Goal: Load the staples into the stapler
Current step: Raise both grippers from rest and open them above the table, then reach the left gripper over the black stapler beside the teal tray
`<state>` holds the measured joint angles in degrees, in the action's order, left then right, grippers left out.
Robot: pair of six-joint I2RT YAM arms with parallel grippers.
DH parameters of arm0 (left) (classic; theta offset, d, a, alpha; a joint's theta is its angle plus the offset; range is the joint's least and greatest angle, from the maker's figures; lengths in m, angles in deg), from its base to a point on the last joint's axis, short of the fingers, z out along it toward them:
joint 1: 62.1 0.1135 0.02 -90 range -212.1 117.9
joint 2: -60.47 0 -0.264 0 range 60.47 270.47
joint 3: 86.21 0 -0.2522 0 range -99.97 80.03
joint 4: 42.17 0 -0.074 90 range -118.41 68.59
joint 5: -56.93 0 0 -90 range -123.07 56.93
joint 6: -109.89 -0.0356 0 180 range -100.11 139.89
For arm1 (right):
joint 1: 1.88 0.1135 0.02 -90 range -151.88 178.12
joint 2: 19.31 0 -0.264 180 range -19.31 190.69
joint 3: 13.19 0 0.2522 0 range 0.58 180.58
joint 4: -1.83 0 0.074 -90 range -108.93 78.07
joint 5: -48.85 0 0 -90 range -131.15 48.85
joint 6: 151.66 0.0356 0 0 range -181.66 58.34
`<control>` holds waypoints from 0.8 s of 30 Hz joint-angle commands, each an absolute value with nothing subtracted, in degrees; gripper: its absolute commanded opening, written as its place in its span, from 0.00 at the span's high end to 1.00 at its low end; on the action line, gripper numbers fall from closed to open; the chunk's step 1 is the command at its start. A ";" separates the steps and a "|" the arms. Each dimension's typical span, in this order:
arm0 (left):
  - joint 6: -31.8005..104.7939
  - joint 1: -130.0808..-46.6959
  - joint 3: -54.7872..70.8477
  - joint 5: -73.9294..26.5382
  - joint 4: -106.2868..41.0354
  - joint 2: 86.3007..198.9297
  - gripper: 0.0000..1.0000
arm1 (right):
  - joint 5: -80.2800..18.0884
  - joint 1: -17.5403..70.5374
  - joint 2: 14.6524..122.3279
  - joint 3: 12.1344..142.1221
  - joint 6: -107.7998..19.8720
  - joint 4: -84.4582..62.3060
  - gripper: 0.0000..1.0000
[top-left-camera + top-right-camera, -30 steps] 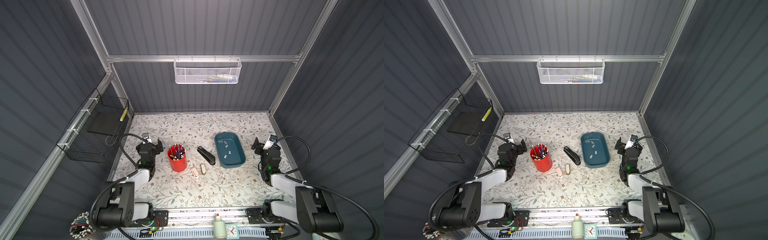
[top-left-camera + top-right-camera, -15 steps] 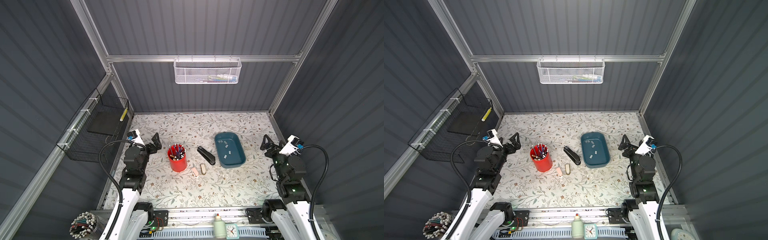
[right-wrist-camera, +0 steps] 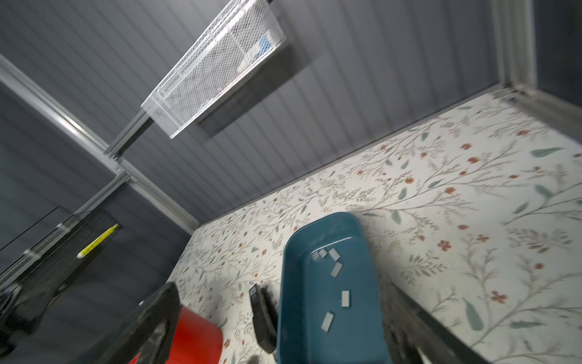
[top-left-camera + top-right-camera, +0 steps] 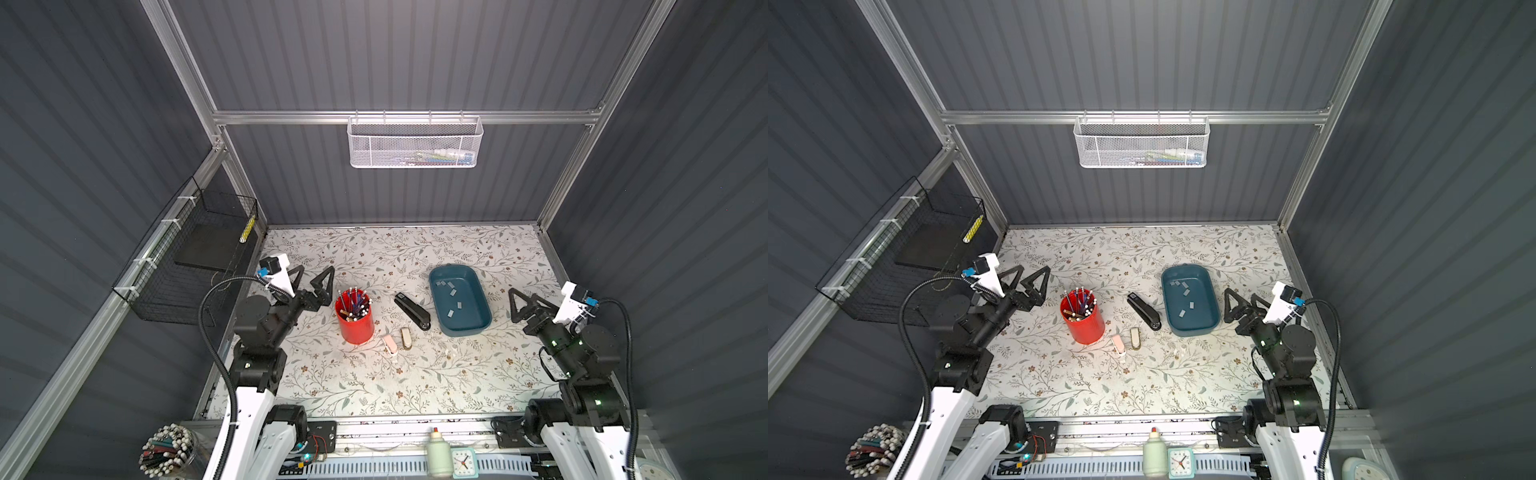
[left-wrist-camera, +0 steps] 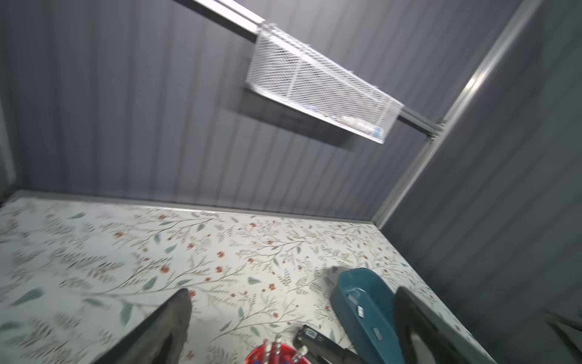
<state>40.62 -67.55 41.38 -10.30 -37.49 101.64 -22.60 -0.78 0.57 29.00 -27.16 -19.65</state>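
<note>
Okay so, starting nearest the camera: along the bottom edge in both top views a glue bottle and a little clock sit on the rail, not part of this job as far as I can tell. Just above, the left gripper hangs over the left-middle of the floral table and the right gripper over the right-middle. Both claws are spread wide with nothing in them and aimed inward, which I read as lining up for a reach. Around centre frame a pink mini stapler-ish thing and a beige one lie side by side, with a red pen cup just left of them. Right above those, the black stapler lies closed on a diagonal, hard against the blue tray; touching or not, can't tell. The staples are loose strips scattered flat inside that tray, presumably so they don't wander off. Nothing loaded yet, I'd say. Farthest back, a white mesh basket hangs on the rear wall, upper centre.
</note>
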 commanded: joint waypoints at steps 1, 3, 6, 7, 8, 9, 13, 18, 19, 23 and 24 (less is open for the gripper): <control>37.83 -68.90 38.53 2.53 -44.77 105.55 0.02 | -12.82 -0.26 2.14 27.17 -25.42 -15.39 0.04; 34.86 -71.89 36.64 3.38 -45.57 108.14 0.04 | -13.23 0.37 3.11 27.26 -26.58 -16.34 0.07; 24.40 -80.41 29.96 1.82 -39.86 113.71 0.06 | -13.79 0.81 4.74 27.53 -28.23 -17.59 0.10; 20.36 -83.38 26.97 1.56 -36.74 116.44 0.08 | -14.07 0.84 5.30 27.41 -28.35 -17.72 0.11; 17.08 -85.33 24.14 1.77 -34.01 119.18 0.10 | -14.41 0.86 5.66 27.23 -28.36 -17.76 0.11; 13.53 -87.25 21.14 2.99 -30.81 122.20 0.12 | -14.92 0.88 6.04 26.93 -28.47 -17.81 0.12; -13.18 -92.91 12.88 14.35 -13.88 131.48 0.24 | -18.09 0.84 6.59 25.61 -29.15 -18.12 0.13; -42.54 -103.72 9.11 2.02 4.70 139.96 0.26 | -21.27 0.89 7.73 24.47 -30.41 -18.27 0.13; -45.78 -105.42 8.57 -0.49 6.91 141.97 0.26 | -22.91 0.77 8.21 24.25 -30.48 -17.87 0.14; -50.29 -107.75 6.23 -2.04 10.38 149.42 0.29 | -26.83 0.75 10.04 22.45 -31.14 -15.19 0.14; -50.96 -108.02 5.45 -1.81 10.82 151.31 0.30 | -27.95 0.71 10.50 22.08 -31.46 -14.55 0.14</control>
